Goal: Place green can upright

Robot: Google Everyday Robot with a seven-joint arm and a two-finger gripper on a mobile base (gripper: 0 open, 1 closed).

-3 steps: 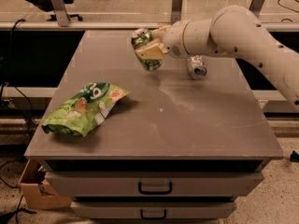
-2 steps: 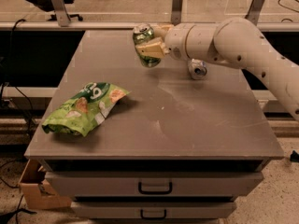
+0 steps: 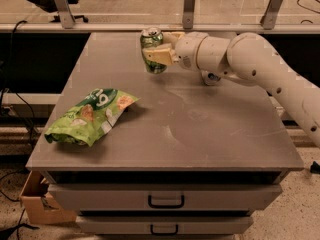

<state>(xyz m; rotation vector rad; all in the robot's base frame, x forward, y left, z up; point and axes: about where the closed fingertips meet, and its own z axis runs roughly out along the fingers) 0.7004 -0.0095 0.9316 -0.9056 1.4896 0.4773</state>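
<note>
At the far side of the table (image 3: 200,134): your claw (image 3: 156,56) grips the green can (image 3: 151,40).
Can: silver top up, near vertical, at or just above the tabletop (you can't tell which).
Left: set down, release.
Writing: can's markings unreadable; snack bag (image 3: 92,116) lettering illegible.

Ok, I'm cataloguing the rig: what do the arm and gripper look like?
The arm is off-white: smooth rounded segments, bulbous joints, a few small dark dots, no outer cables showing. The gripper, at the green can over the table's far side, has flat pale-tan fingers.
</note>
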